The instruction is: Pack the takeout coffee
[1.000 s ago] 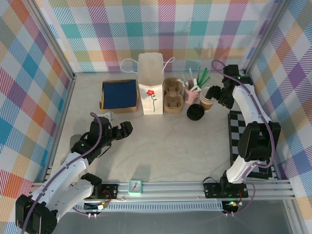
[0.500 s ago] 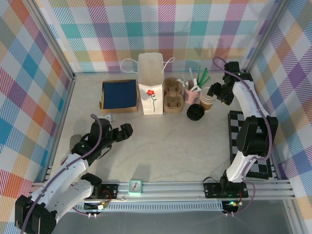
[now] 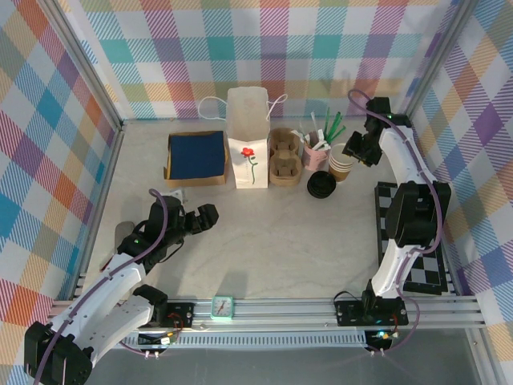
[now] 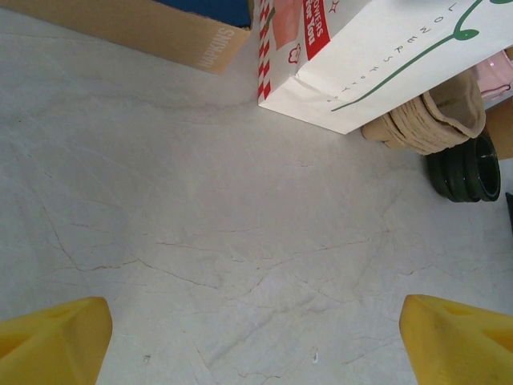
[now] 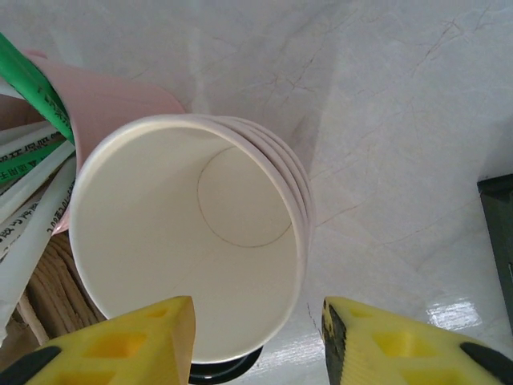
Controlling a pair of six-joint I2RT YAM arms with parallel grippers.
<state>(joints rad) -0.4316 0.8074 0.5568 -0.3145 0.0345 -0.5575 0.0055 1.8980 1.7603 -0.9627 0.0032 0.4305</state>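
No lidded kraft cup is in view; the takeout coffee is out of sight. A stack of unlidded brown cups [image 3: 341,165] with white insides [image 5: 192,241] stands at the back right. My right gripper [image 3: 358,150] hangs open just above it [image 5: 256,346], with the stack's near rim between the yellow fingers [image 5: 120,345]. A stack of loose black lids [image 3: 321,184] lies in front of the cups. The white paper bag [image 3: 247,138] stands upright at the back centre. My left gripper [image 3: 200,215] hovers open over bare table [image 4: 256,345], holding nothing.
Brown pulp cup carriers [image 3: 284,156] and a pink cup of straws [image 3: 315,148] sit between bag and cups. A cardboard box with a blue top [image 3: 196,156] lies left of the bag. A checkered mat [image 3: 397,233] covers the right side.
My right gripper has shifted slightly back and over the stack of cups. The left arm has barely moved.
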